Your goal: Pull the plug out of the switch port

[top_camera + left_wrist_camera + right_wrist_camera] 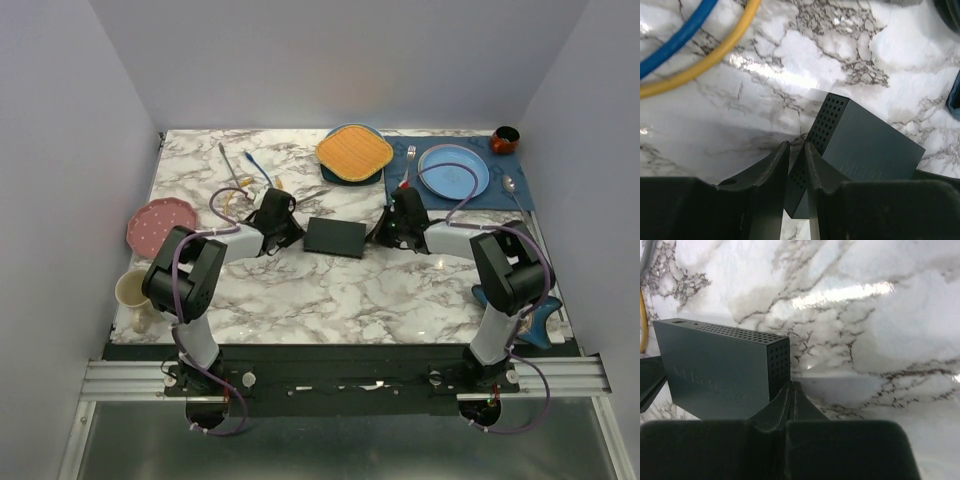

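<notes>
The marble table (300, 290) carries the switch (335, 237) near its middle, lying flat between the two arms. From above, no cable is seen running into it. Its port edge shows in no view, so I cannot tell whether a plug sits in it.

The box looks light and the tabletop glossy. A push from one side alone would likely slide or spin it. A tug on a plug would probably drag the whole box along unless the other arm pins it.

The switch is a matte black slab with sharp corners, rows of small vent holes on its short sides and faint lettering on top.

The left gripper (796, 157) sits at the switch's left corner. Its fingers are nearly together with only a slit between them, and they hold nothing. The right gripper (791, 395) is at the right end, pressed fully closed and empty.

A blue cable (685, 34) and a yellow cable (715, 57) lie loose to the far left.
</notes>
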